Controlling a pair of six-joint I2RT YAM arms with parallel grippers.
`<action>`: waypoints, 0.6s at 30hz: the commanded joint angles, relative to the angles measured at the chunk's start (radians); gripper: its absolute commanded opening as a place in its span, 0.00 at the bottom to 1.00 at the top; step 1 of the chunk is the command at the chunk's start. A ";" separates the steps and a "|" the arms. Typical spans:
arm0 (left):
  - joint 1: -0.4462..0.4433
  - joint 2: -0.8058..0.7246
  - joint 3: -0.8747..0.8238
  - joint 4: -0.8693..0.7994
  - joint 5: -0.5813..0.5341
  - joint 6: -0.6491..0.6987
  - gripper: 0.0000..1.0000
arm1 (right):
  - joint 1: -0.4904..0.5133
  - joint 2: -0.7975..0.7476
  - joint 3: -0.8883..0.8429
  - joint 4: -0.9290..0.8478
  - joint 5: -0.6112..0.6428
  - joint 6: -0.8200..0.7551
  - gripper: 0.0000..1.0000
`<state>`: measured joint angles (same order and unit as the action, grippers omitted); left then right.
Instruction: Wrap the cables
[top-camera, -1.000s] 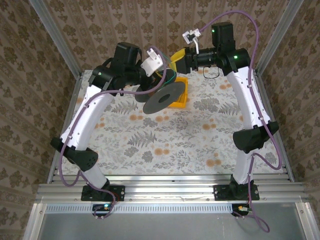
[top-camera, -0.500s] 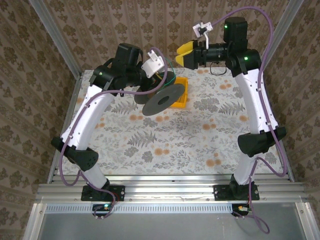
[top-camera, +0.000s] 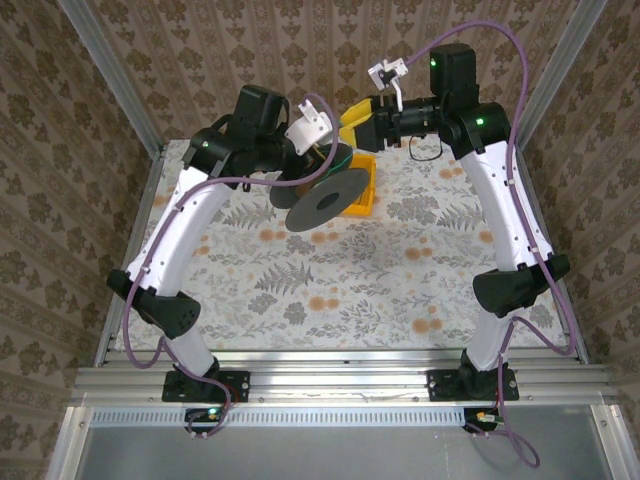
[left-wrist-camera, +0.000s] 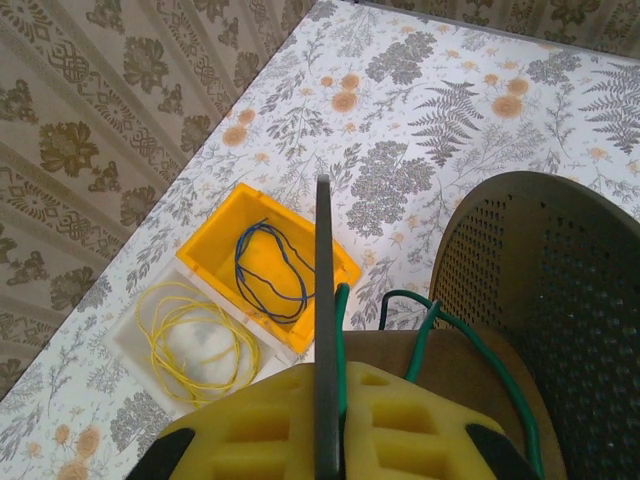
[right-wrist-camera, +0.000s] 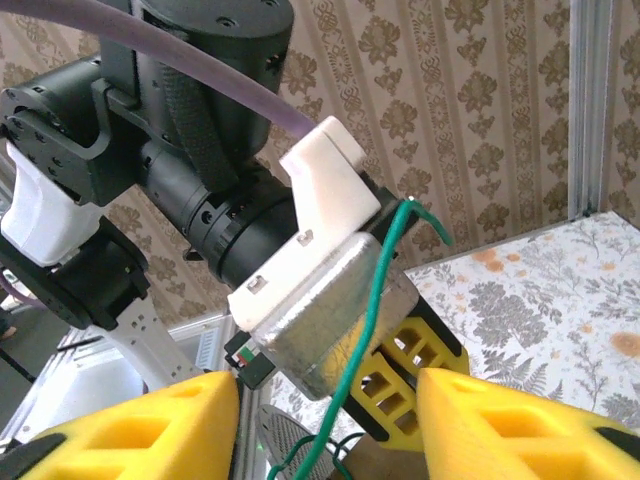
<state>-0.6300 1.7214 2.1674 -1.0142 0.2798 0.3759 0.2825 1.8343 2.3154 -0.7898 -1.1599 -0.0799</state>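
Observation:
My left gripper (left-wrist-camera: 328, 390) is shut on the thin edge of a black perforated spool (left-wrist-camera: 545, 290), held up over the table; the spool (top-camera: 328, 198) hangs tilted by the yellow bin. A green cable (left-wrist-camera: 432, 318) loops round the spool's brown core. It rises between the fingers of my right gripper (right-wrist-camera: 330, 425), which stands open just beside the left gripper (top-camera: 322, 155) without pinching it. A blue cable (left-wrist-camera: 268, 262) lies coiled in the yellow bin (left-wrist-camera: 222, 232). A pale yellow cable (left-wrist-camera: 190, 335) lies coiled in a white tray (left-wrist-camera: 128, 340).
The yellow bin (top-camera: 360, 198) and the tray sit at the table's far edge, close to the patterned back wall. The flowered tabletop (top-camera: 340, 290) is bounded by metal rails on both sides. Purple cords run along both arms.
My right gripper swung up and to the right away from the spool, then came back beside it. The left arm and the spool have stayed still.

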 joint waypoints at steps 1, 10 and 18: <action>-0.009 -0.005 0.061 0.028 0.002 0.023 0.00 | 0.008 0.008 0.022 -0.048 0.010 -0.030 0.48; -0.014 0.011 0.091 0.009 0.009 0.029 0.00 | 0.008 0.007 0.022 -0.024 0.012 -0.014 0.22; -0.017 -0.019 0.044 0.016 0.035 0.042 0.00 | -0.045 0.008 -0.002 0.089 0.083 0.058 0.00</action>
<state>-0.6392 1.7279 2.2131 -1.0447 0.2802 0.3973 0.2676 1.8343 2.3154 -0.7849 -1.1229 -0.0658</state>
